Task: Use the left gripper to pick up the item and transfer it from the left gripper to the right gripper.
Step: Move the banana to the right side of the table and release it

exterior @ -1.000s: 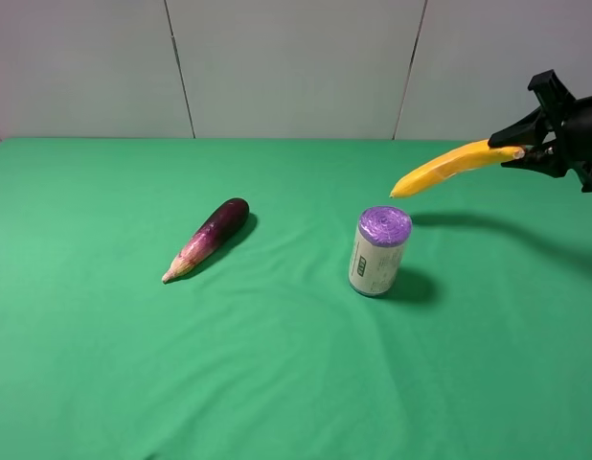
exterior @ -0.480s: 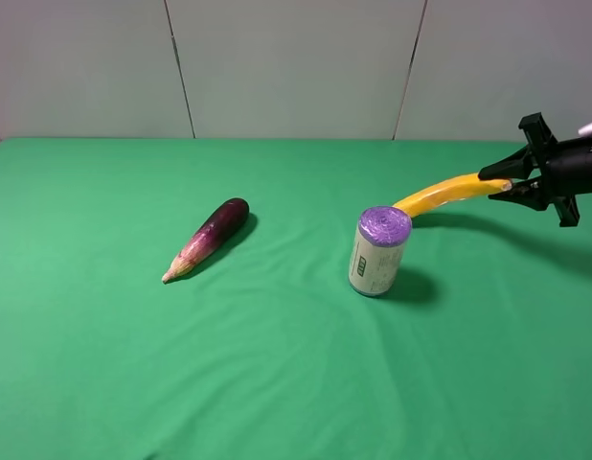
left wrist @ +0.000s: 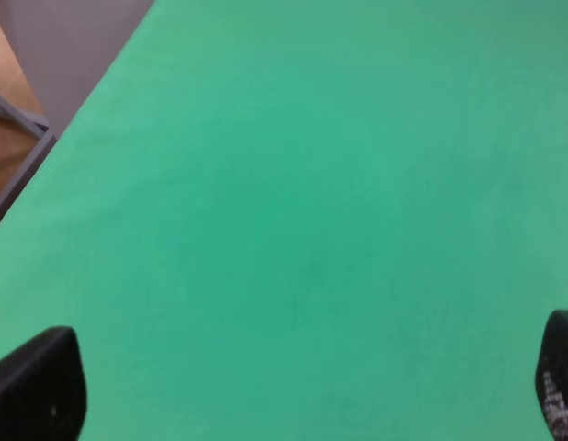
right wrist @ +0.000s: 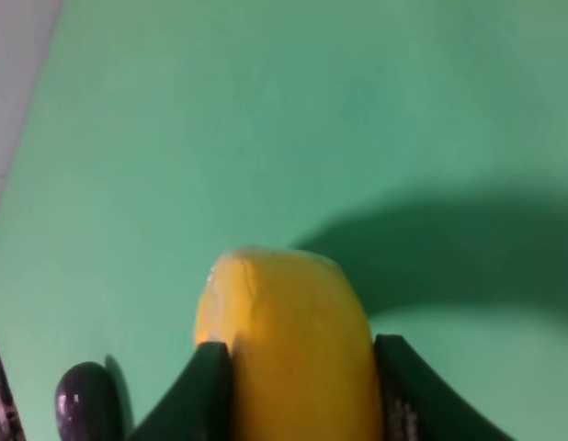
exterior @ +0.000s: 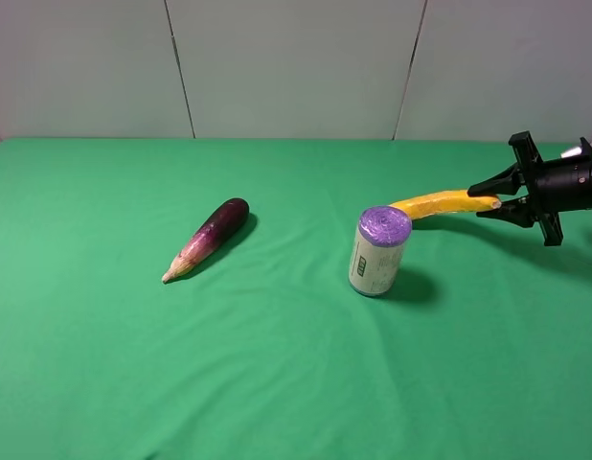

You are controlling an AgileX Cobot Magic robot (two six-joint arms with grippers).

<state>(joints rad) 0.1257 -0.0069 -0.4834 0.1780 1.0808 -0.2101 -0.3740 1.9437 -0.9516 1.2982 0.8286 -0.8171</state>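
Observation:
The yellow banana [exterior: 440,202] is held by one end in my right gripper [exterior: 489,196], which is shut on it at the right side of the green table. The banana lies almost level and low, with its free end just behind the top of the purple-topped can [exterior: 379,249]. I cannot tell whether it touches the cloth. In the right wrist view the banana [right wrist: 284,340] fills the space between the two black fingers [right wrist: 210,390]. My left gripper [left wrist: 298,395] is open over bare green cloth and holds nothing. It is out of the exterior view.
A purple eggplant [exterior: 208,237] with a pale tip lies left of the middle; it also shows in the right wrist view [right wrist: 82,400]. The can stands upright near the middle. The table's left edge [left wrist: 27,175] shows in the left wrist view.
My right gripper has come down and a little to the left with the banana. The banana has gone from tilted above the can to nearly level behind it.

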